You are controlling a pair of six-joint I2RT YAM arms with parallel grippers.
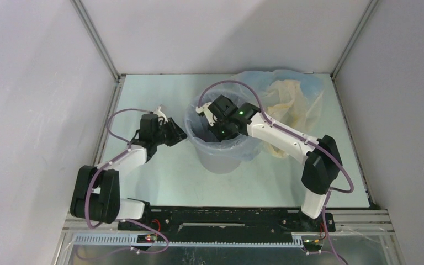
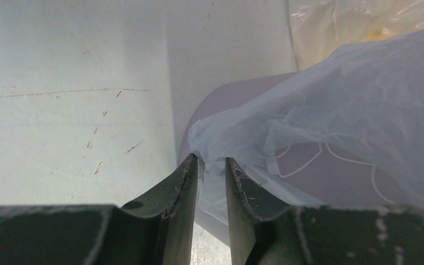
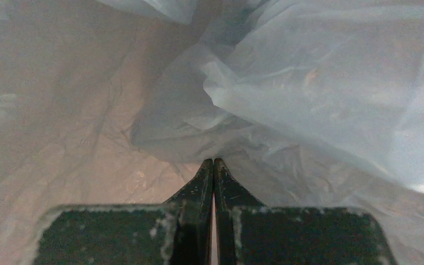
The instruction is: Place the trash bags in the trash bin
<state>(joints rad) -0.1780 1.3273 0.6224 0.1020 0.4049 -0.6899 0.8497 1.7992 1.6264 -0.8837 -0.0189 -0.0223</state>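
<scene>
The light grey trash bin (image 1: 221, 161) stands mid-table, with a pale blue-grey trash bag (image 1: 249, 148) in its mouth and film hanging over the rim. My left gripper (image 1: 178, 134) is at the bin's left rim. In the left wrist view its jaws (image 2: 211, 161) stand a narrow gap apart, with the bag's edge (image 2: 331, 110) between the tips against the bin wall (image 2: 229, 99). My right gripper (image 1: 216, 130) reaches down into the bin. In the right wrist view it (image 3: 213, 160) is shut, tips pinched into the bag's crumpled film (image 3: 309, 83).
A cream-yellow bag (image 1: 284, 96) and a pale blue bag (image 1: 306, 81) lie in a heap behind the bin at the back right; the cream one also shows in the left wrist view (image 2: 353, 22). Enclosure walls with metal posts (image 1: 96, 41) border the table.
</scene>
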